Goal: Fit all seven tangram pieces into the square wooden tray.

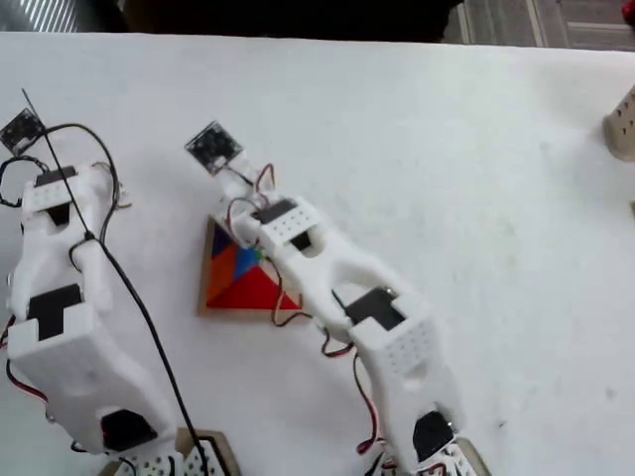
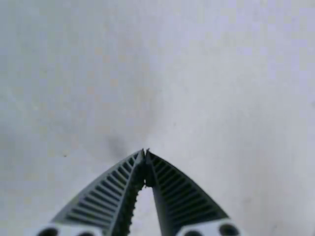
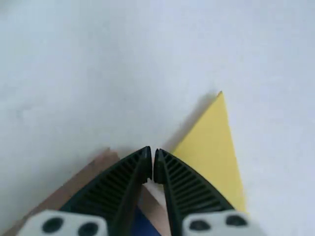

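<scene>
Shut tight and holding nothing, the right gripper (image 3: 151, 150) is sitting by the yellow triangle (image 3: 212, 145), which is probably needing a slow, gentle push into the wooden tray (image 3: 81, 179).

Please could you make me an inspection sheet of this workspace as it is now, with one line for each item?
Surface: white table, flat, with faint specks.
Job's things: wooden tray under the right arm holds a red piece, an orange piece and a blue piece; a yellow triangle lies at the tray's corner with its tip over the table.
Clutter: tan perforated block at the table's right edge.
Grippers: left gripper shut over the table; right gripper shut above the tray's corner.
Cables: black cable crosses the left arm; red wires hang along the right arm.
Surroundings: a dark strip and floor beyond the table's far edge.
</scene>
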Available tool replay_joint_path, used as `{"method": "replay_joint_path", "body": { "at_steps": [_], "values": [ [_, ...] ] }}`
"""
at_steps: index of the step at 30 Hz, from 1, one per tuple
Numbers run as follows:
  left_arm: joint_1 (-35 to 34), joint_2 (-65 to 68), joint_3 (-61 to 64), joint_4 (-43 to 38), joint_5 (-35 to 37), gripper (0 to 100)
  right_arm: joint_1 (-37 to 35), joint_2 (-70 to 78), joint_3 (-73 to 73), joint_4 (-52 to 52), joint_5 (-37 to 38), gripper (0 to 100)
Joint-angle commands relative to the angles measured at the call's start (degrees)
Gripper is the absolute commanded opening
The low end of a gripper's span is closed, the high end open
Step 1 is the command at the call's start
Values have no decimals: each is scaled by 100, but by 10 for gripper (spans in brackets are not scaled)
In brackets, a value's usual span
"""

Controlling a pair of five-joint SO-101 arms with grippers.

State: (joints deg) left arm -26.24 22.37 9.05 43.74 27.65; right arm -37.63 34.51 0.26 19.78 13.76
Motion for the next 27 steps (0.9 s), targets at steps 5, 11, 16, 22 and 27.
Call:
{"method": "replay_joint_path", "body": {
  "at_steps": [5,11,16,22,27],
  "values": [
    [136,-22,-325,18,35,22,549,-207,-563,1218,0,18],
    [198,-22,-325,18,-290,22,840,-655,-554,1965,0,18],
    [198,-22,-325,18,-290,22,804,-1323,-554,2360,-44,18],
    [198,-40,-325,18,-299,22,558,-1042,-554,1147,-53,18],
    [198,-40,-325,18,-316,22,585,-338,-598,391,-53,18]
  ]
}}
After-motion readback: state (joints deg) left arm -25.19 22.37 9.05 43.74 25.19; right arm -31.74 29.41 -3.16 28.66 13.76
